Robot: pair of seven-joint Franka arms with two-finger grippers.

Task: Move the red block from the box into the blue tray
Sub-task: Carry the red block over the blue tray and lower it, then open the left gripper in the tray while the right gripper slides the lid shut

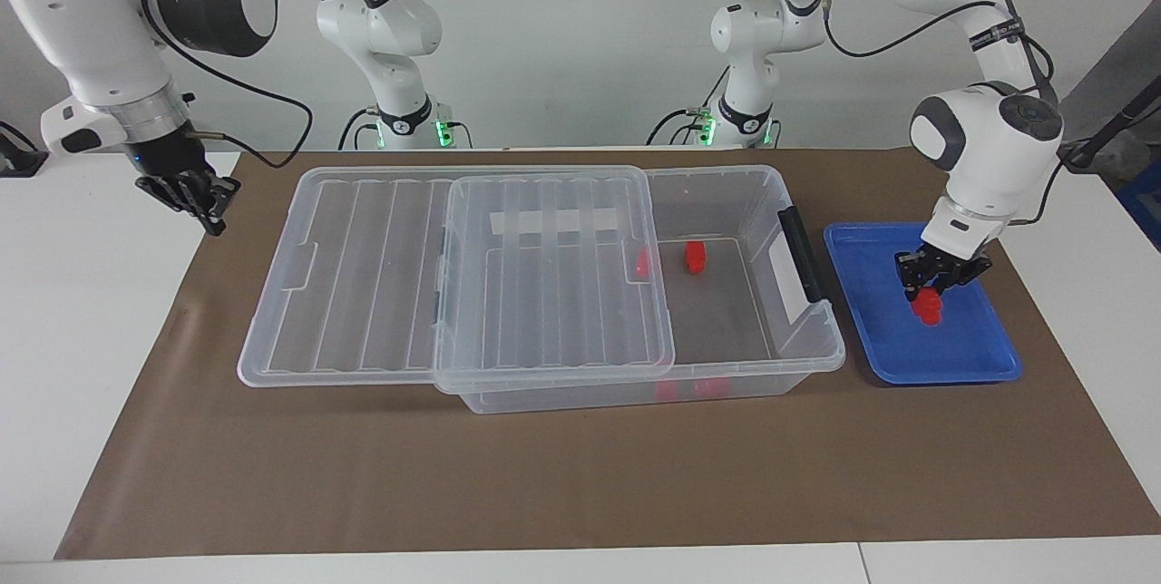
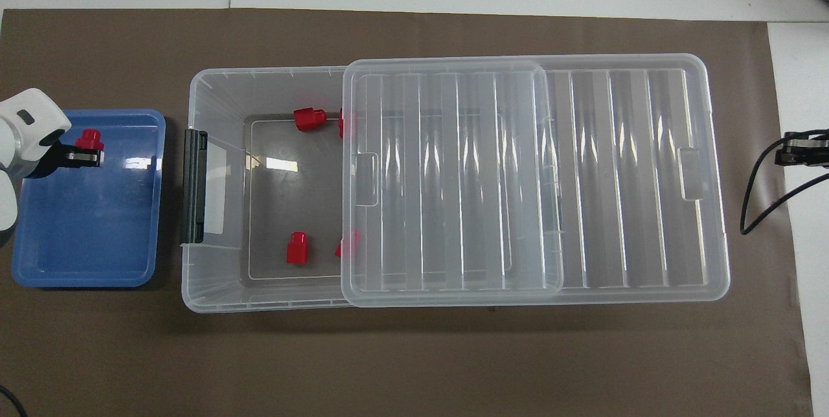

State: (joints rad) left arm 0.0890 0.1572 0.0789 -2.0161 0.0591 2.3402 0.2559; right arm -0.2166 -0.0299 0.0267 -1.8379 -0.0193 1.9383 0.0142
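The blue tray lies at the left arm's end of the table, beside the box. My left gripper is in the air above the tray, shut on a red block at its tips. The clear box stands mid-table. Its ribbed lid is slid toward the right arm's end and leaves the tray-side half uncovered. Two red blocks lie in the uncovered part. Others show partly under the lid's edge.
My right gripper moves through the air over the edge of the brown mat at the right arm's end. A black clip sits on the box wall that faces the tray.
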